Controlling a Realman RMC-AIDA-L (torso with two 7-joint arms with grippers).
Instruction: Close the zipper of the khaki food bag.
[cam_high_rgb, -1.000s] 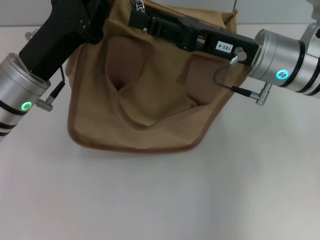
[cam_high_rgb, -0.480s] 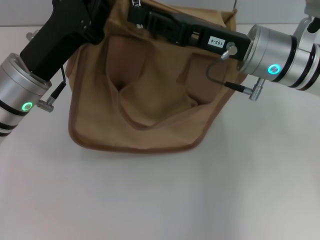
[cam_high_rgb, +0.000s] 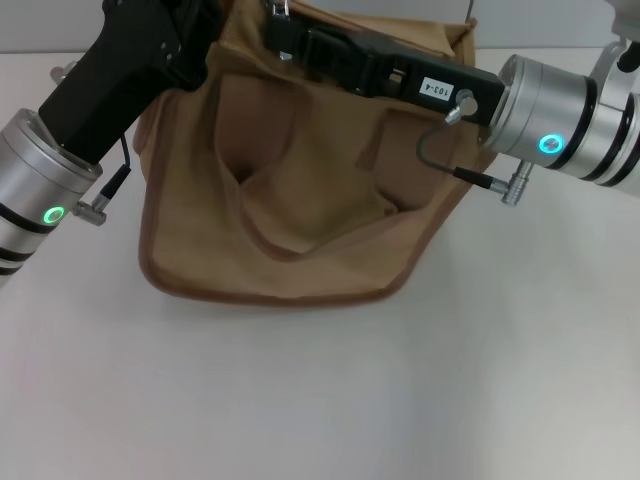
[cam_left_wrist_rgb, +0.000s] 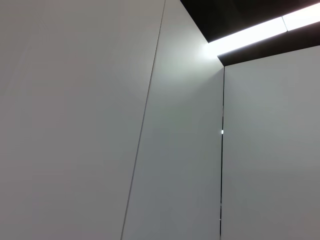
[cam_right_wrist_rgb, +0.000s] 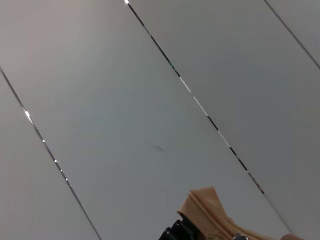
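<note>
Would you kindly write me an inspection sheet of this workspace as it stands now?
Surface: white table, bare in front of the bag.
Job's things: khaki bag stands at the far side, front panel sagging in folds; a silver zipper pull shows at its top edge, by the right arm's tip.
Clutter: nothing seen.
Grippers: left gripper is at the bag's top left corner; right gripper reaches across the bag's top.
Cables: a short grey cable loops at the right wrist; a thin lead at the left wrist.
Surroundings: wrist views show pale wall panels and a ceiling light strip.
</note>
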